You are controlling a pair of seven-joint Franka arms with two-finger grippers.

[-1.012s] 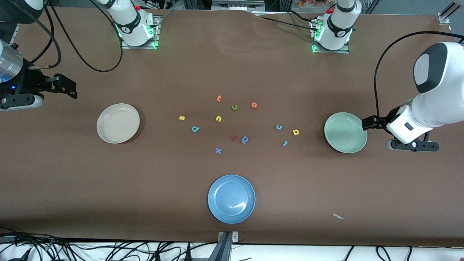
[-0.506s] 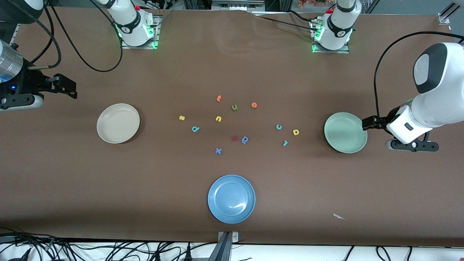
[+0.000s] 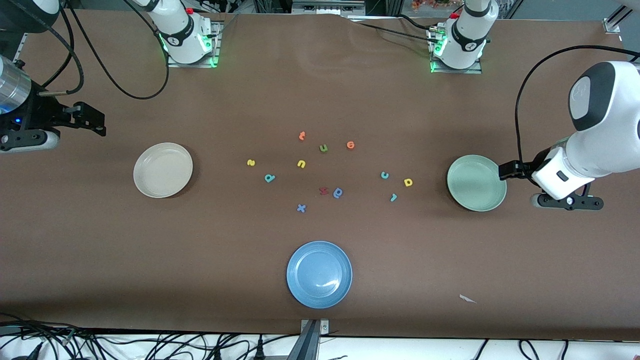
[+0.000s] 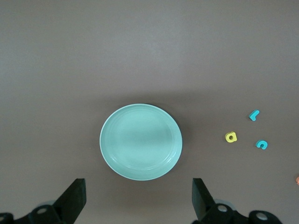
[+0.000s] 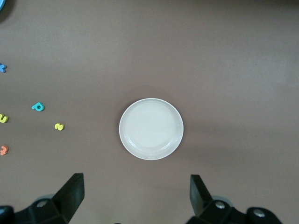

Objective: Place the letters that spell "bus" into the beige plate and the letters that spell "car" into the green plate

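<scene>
The beige plate (image 3: 163, 170) (image 5: 151, 129) lies toward the right arm's end, the green plate (image 3: 476, 183) (image 4: 140, 141) toward the left arm's end. Between them lie the yellow "s" (image 3: 251, 162), teal "b" (image 3: 270, 178) and yellow "u" (image 3: 301, 164), then the teal "c" (image 3: 384, 175), yellow "a" (image 3: 408, 182) and teal "r" (image 3: 393, 197) closer to the green plate. My left gripper (image 4: 138, 186) hangs open and empty high beside the green plate. My right gripper (image 5: 135, 184) hangs open and empty beside the beige plate.
A blue plate (image 3: 319, 274) sits nearer the front camera. Other letters lie mid-table: green "u" (image 3: 323, 148), two orange letters (image 3: 302, 135), a red one (image 3: 323, 190), a blue round one (image 3: 338, 192) and a blue "x" (image 3: 301, 208). Cables hang by both arms.
The left arm has shifted very slightly. Plates, letters and the right arm stay where they were.
</scene>
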